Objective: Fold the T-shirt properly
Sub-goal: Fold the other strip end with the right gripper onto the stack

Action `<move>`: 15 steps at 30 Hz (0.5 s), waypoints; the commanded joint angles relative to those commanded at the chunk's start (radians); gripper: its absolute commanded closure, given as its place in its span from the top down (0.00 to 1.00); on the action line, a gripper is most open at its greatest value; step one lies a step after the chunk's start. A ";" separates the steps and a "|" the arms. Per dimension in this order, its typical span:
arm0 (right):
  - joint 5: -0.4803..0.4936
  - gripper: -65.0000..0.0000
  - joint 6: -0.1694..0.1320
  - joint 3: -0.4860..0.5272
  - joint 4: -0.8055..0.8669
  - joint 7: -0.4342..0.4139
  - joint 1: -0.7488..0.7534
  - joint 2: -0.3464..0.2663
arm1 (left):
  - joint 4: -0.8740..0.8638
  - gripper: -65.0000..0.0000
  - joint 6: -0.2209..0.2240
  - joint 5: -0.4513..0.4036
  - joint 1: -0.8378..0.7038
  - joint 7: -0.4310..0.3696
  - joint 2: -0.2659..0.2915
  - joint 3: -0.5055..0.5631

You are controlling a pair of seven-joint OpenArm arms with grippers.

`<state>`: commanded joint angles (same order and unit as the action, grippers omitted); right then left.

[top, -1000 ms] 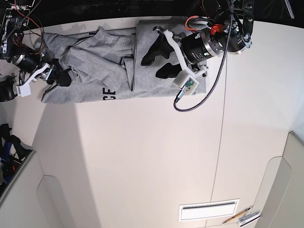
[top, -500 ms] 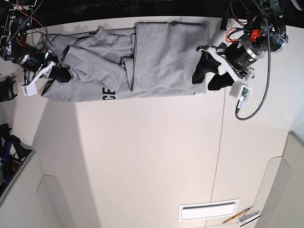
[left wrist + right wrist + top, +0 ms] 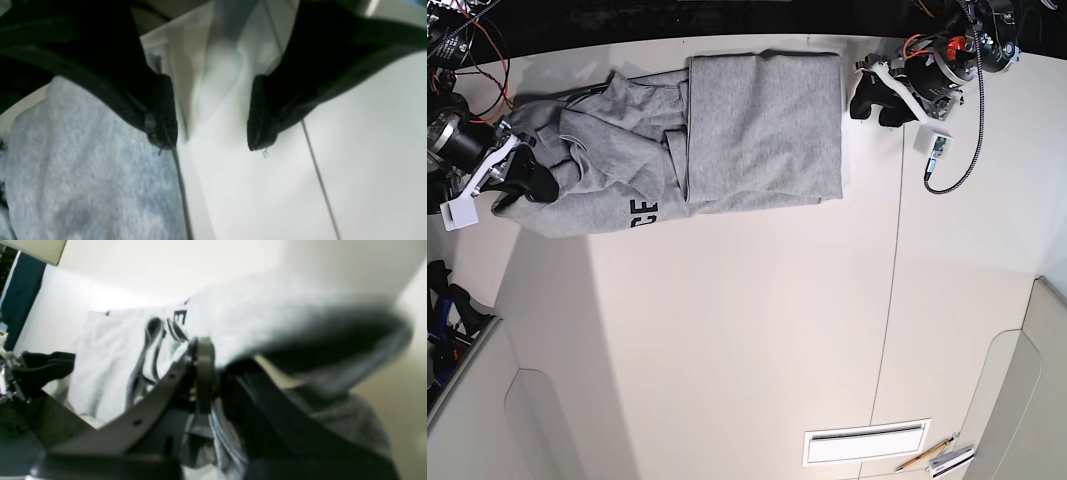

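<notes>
1. Along the far edge of the table [image 3: 757, 340], the T-shirt [image 3: 757, 130] lies partly folded: a smooth flat panel on the right, a rumpled bunch with black lettering [image 3: 640, 212] on the left.
2. At the shirt's left end the right gripper [image 3: 515, 180] is clenched on a fold of grey cloth; its wrist view shows fabric draped over and pinched at the pads.
3. Off the shirt's right edge the left gripper [image 3: 874, 103] hangs with its jaws spread and nothing between them; one pad [image 3: 161, 113] sits at the cloth's border, the other over bare table.
4. My judgement: the step in hand is drawing the bunched left side out and laying it flat (a slow, level pull would spare the tidy panel).
5. Dragging too hard could shift the whole garment.
</notes>
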<state>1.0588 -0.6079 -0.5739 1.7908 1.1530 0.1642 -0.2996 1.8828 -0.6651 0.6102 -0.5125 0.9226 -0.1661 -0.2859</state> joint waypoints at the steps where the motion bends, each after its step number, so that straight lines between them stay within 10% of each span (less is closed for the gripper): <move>1: 0.000 0.00 0.000 0.011 0.016 0.000 0.000 0.014 | -0.017 0.53 0.000 0.000 0.002 -0.002 0.000 0.011; 15: -0.090 0.00 -0.002 0.431 0.100 -0.021 0.000 0.329 | -0.127 0.53 0.056 -0.001 0.083 -0.007 0.000 0.156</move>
<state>0.9691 -0.6094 -0.1429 1.8904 1.1320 0.1638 0.0296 1.7554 -0.6094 0.6090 -0.4294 0.9157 -0.1658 -0.1303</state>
